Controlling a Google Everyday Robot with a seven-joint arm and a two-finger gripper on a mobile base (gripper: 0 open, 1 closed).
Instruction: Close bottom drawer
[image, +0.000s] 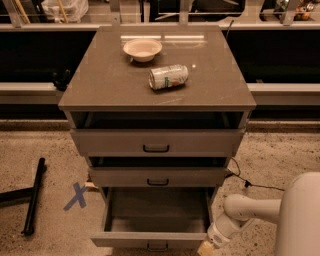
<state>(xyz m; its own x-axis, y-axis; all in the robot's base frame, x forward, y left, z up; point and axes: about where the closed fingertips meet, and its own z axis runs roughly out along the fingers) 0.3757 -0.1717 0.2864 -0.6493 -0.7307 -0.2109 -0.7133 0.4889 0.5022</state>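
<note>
The bottom drawer (155, 239) of the grey-brown cabinet (156, 141) is pulled far out, its deep grey box showing empty, its front panel and small dark loop handle at the lower edge of the camera view. My gripper (207, 248) is at the drawer's front right corner, at the bottom edge of the view, on a white arm coming in from the right. The gripper is mostly cut off by the frame edge.
The two upper drawers (156, 144) stand slightly open. A pale bowl (142, 49) and a can lying on its side (168, 76) sit on the cabinet top. A black bar (34, 195) and a blue tape X (76, 195) are on the floor at left. A cable (250, 182) runs at right.
</note>
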